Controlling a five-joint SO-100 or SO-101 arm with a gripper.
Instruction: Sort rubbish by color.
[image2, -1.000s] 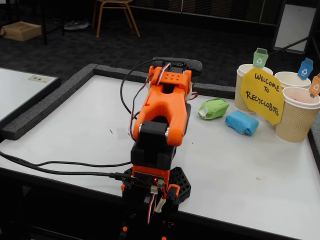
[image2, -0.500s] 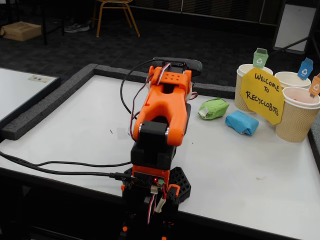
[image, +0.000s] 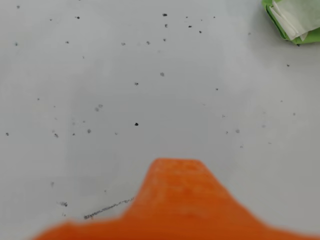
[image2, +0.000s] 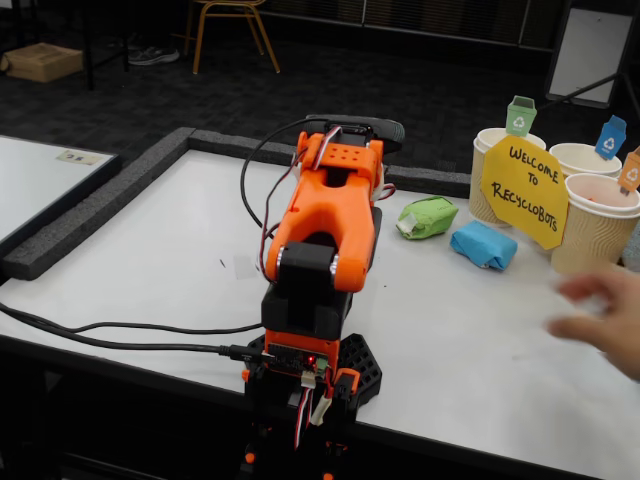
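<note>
Two pieces of rubbish lie on the white table (image2: 170, 260): a green crumpled lump (image2: 428, 217) and, to its right, a blue one (image2: 484, 245). The wrist view catches the green lump (image: 295, 20) at its top right corner. My orange arm (image2: 330, 220) is folded over its base, left of the lumps and apart from them. The gripper is hidden behind the arm in the fixed view. In the wrist view only one blurred orange finger (image: 175, 195) shows, over bare speckled table, holding nothing I can see.
Three ribbed beige cups (image2: 597, 230) with green, blue and orange tags stand at the back right behind a yellow sign (image2: 525, 190). A blurred human hand (image2: 600, 315) hovers over the table's right edge. A black cable (image2: 120, 335) runs along the front left.
A person's hand has come into the fixed view from the right. The arm and the lumps have not moved.
</note>
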